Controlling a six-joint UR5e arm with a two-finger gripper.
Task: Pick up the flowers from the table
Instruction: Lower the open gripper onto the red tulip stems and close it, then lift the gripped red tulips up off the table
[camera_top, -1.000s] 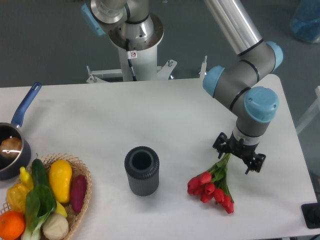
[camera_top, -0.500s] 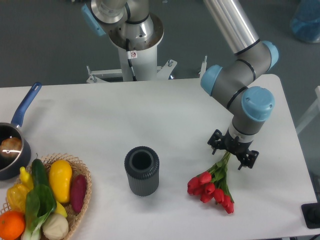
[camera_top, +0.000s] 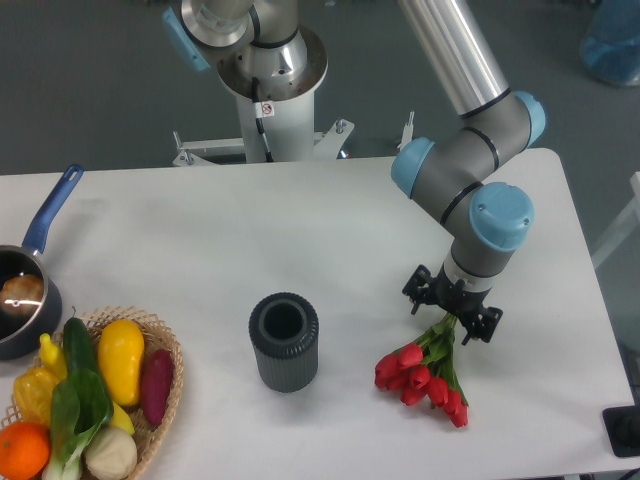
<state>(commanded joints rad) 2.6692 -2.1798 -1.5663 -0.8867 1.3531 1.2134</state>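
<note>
Gripper: the gripper (camera_top: 452, 309) hangs from the arm's wrist, pointing down at the stem end of the flowers; the fingertips are in view, wide apart and not closed on the stems.
Bench: the white bench (camera_top: 330, 230) fills most of the view, matte and smooth, with bare surface all round the bunch.
Basket: a wicker basket of produce (camera_top: 163, 350) sits at the near left corner, well apart from the flowers.
Pan: a dark pan with a blue handle (camera_top: 25, 300) rests at the left edge.
Cylinder: a dark ribbed cylinder (camera_top: 284, 341) stands upright near the middle of the near edge, to the left of the bunch and not touching it.
Flowers: the flowers (camera_top: 425, 368) lie flat near the near right part of the bench.
Long axis: green stems point up toward the gripper, red buds fan away toward the near edge.
Judgement: the grasp point looks to be the stems directly under the gripper.
</note>
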